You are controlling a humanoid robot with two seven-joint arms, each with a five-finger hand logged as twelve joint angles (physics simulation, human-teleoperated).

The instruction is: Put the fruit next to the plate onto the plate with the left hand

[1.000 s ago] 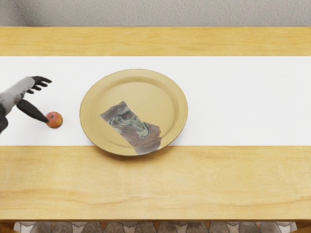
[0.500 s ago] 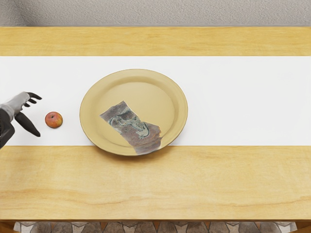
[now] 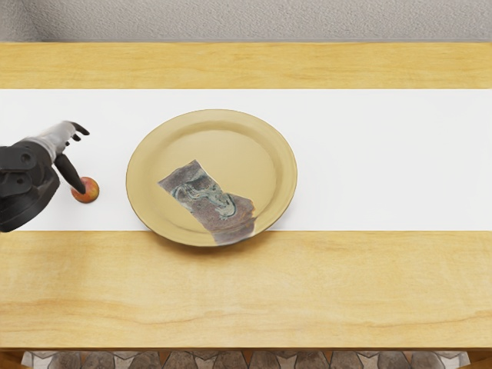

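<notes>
Back in comes the left robot hand (image 3: 58,150): half a second ago it had drawn off toward the left edge, clear of the fruit (image 3: 88,192), and now we see it right beside it again. Its fingers are spread and nothing is pinched. One dark finger (image 3: 74,177) slants down and its tip meets the fruit's upper left side, while the others point away toward the far side. We find the fruit where it was, on the white runner (image 3: 384,154), near the plate (image 3: 150,150) on its left and not touching the rim. On the plate lies a mottled brown-grey patch (image 3: 207,201). The wooden tabletop (image 3: 246,292) carries it all.
</notes>
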